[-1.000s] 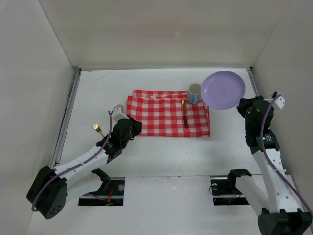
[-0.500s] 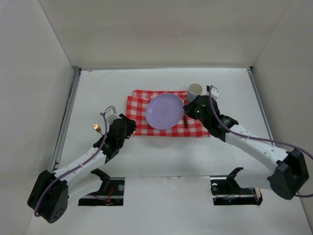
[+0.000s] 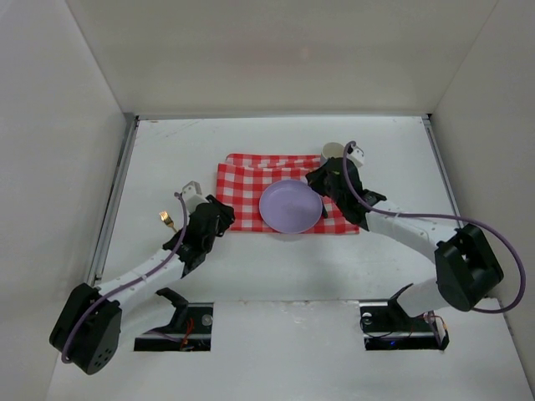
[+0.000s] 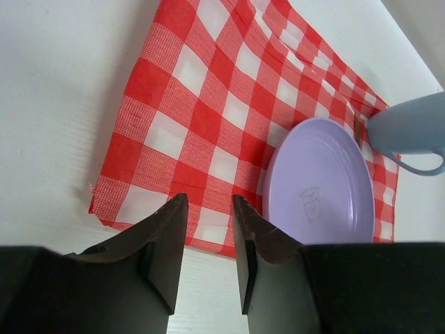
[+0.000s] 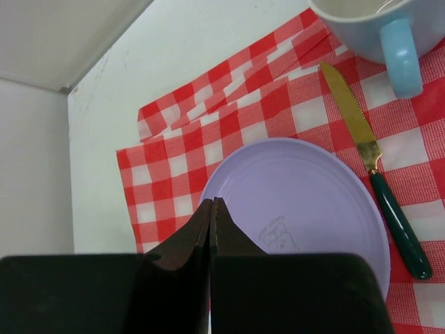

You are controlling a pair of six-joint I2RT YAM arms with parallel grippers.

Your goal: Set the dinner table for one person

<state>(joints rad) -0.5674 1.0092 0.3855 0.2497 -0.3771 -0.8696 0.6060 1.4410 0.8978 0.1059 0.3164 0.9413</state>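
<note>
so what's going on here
The right gripper hovers shut and empty above a purple plate that rests on the checkered cloth, beside a knife and a blue mug. The left gripper hovers open and empty at the cloth's near left corner. A gold fork lies on the white table left of it.

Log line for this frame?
right gripper: shut, empty | purple plate: on checkered cloth | left gripper: open, empty | fork: off cloth

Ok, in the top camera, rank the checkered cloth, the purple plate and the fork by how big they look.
1. the checkered cloth, clearly largest
2. the purple plate, lying on the cloth
3. the gold fork, by far the smallest
</note>
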